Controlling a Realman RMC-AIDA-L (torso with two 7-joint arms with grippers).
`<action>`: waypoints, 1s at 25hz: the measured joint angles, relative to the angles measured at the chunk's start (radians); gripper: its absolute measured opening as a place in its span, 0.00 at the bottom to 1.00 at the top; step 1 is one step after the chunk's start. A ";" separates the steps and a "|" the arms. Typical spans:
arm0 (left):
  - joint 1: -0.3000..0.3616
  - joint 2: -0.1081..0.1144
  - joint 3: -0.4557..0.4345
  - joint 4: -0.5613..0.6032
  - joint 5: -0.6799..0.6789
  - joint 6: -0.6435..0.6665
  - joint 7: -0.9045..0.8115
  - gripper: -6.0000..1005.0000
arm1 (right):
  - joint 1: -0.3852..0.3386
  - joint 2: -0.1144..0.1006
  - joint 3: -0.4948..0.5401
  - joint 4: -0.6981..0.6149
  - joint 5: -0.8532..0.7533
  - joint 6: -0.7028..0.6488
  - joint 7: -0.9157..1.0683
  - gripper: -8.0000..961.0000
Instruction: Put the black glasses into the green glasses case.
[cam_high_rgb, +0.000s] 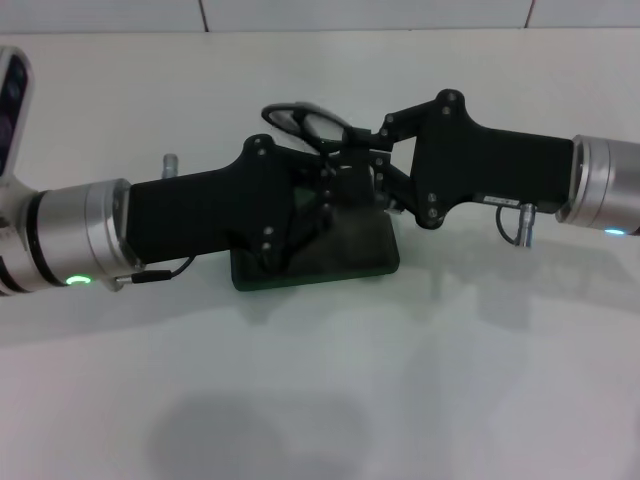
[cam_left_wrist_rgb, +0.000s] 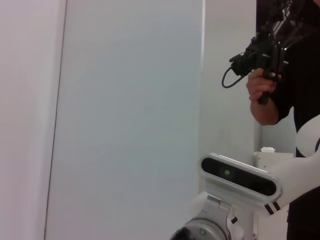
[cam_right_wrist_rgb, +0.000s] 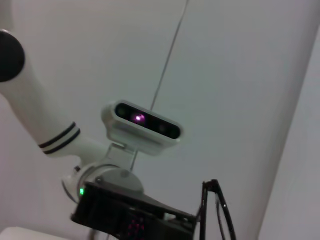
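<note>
Both black grippers, left (cam_high_rgb: 325, 205) and right (cam_high_rgb: 375, 165), jaws closed, crowd over the dark green oblong glasses case (cam_high_rgb: 340, 262) mid-surface, thin black-framed glasses (cam_high_rgb: 305, 122) held up between the grippers, white surface (cam_high_rgb: 320, 400) around.

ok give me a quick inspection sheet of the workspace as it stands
surface: plain white tabletop, shadows only.
job's things: thin black-framed glasses above the far edge of the dark green oblong hard-shell case, held up between the grippers, out of the case.
clutter: nothing seen.
grippers: left gripper and right gripper meet over the case, by the glasses.
cables: thin black wire at the left wrist.
surroundings: white wall; a person's hand holding a black device in the left wrist view.
</note>
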 joint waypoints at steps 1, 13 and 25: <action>0.004 0.001 0.000 0.000 0.000 0.000 0.000 0.06 | -0.003 0.000 0.001 -0.006 0.001 0.010 0.000 0.07; 0.143 0.043 0.001 -0.002 0.013 -0.005 0.001 0.06 | 0.000 0.000 -0.065 -0.023 0.009 0.111 -0.012 0.07; 0.302 0.081 -0.001 0.017 0.050 -0.036 0.005 0.07 | -0.013 0.000 -0.274 -0.092 0.011 0.266 -0.024 0.07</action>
